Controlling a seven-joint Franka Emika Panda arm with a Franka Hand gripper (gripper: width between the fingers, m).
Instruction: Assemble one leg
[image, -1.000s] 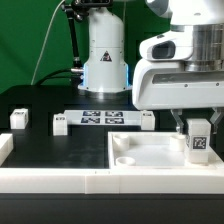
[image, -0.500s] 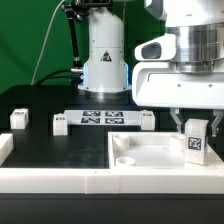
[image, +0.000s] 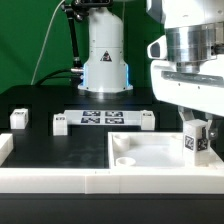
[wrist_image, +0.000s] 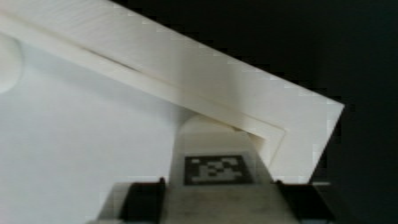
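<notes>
My gripper (image: 195, 128) is shut on a leg (image: 195, 140), a small white post with a black-and-white tag, held upright over the near right corner of the large white square tray-like piece (image: 150, 150). In the wrist view the leg (wrist_image: 217, 170) sits between my two dark fingers (wrist_image: 143, 195), its far end at the corner of the white piece (wrist_image: 178, 80). Three more legs stand on the black table: one at the exterior view's left (image: 18, 118), one at the marker board's left end (image: 60, 122), one at its right end (image: 148, 120).
The marker board (image: 103, 119) lies at the table's middle. The arm's white base (image: 104, 50) stands behind it. A white rail (image: 50, 177) runs along the table's near edge, with a white block (image: 4, 148) at its left end.
My gripper has turned about its vertical axis with the leg in it. The leg has stayed over the right corner of the white piece, with its tag now facing more sideways.
</notes>
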